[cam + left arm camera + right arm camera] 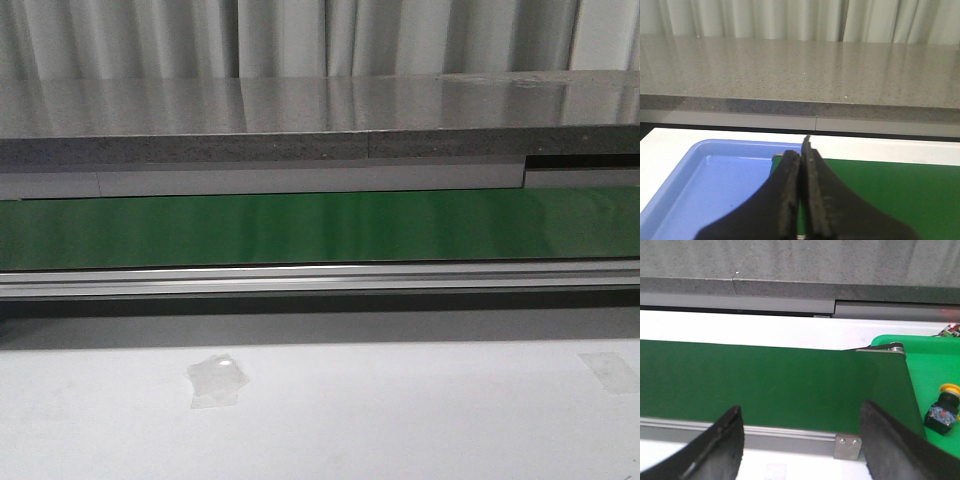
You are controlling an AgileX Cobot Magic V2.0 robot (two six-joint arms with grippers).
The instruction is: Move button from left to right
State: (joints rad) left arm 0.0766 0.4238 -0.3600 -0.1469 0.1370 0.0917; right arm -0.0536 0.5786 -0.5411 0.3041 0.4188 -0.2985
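Button [943, 414] lies tipped in the green tray [935, 365] at my right jaws' three o'clock; they gape empty, left jaws shut, empty. Rigid, light, I judge; I'd pinch its boxy body.

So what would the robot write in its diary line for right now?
left gripper shut, empty | right gripper open | yellow-capped black push-button on green tray

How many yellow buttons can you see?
1. The button lies on the green tray just past the end of the green belt, seen only in the right wrist view. Others may sit out of view.
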